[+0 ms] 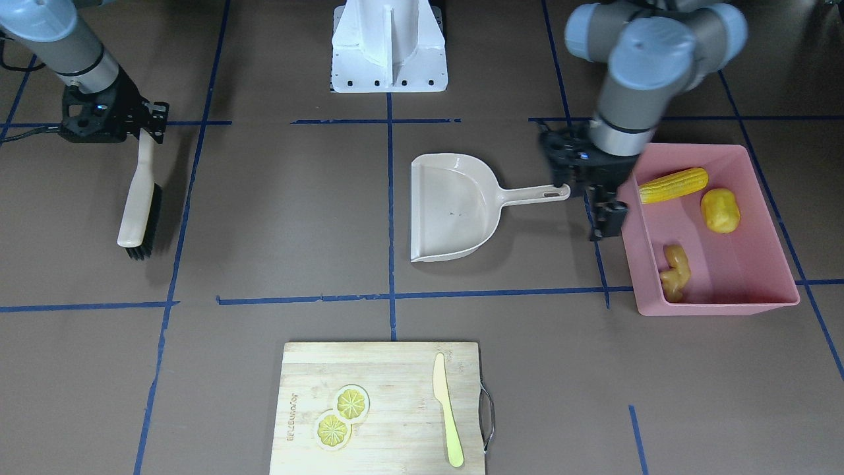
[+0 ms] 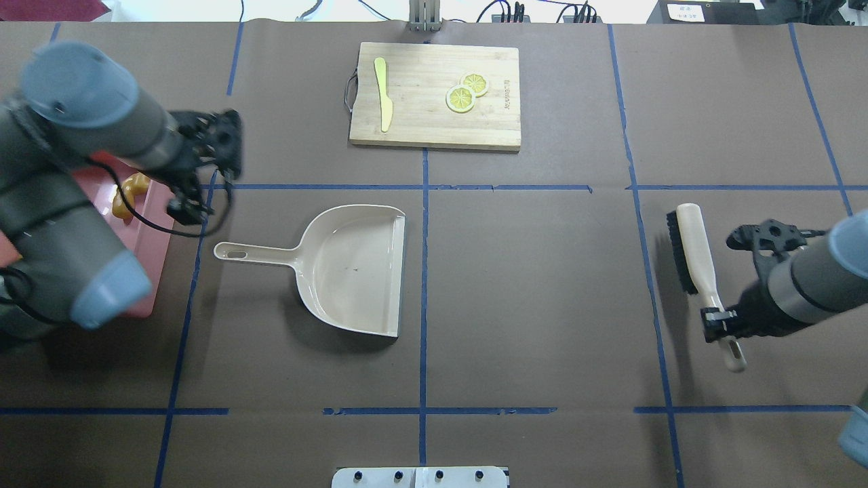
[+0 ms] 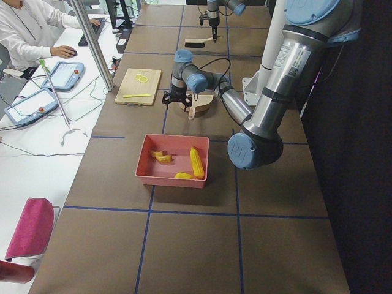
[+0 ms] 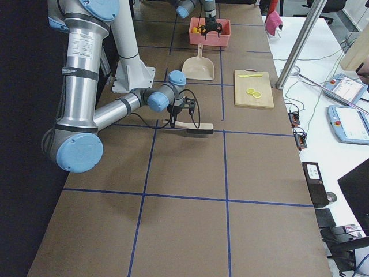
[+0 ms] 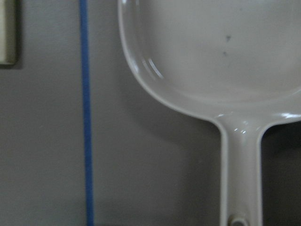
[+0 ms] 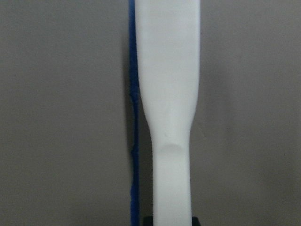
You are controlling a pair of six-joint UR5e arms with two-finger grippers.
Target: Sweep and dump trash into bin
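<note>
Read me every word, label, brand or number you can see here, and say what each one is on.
Nothing here can be read for certain.
Brand mark burned into the cutting board, one word along a short edge: too blurred to read.
Printed band on the left arm: too small to read.
White label on a dark box beyond the table's far edge: too small to read.

Robotics lab: brown paper-covered tabletop [image 2: 542,305] gridded with blue tape lines [image 2: 424,298], grey jointed robot arm [image 3: 288,67], white-shirted seated operator [image 3: 30,30] upper left, blue-framed teach pendants [image 3: 64,75] on white side desk [image 3: 37,177].
</note>
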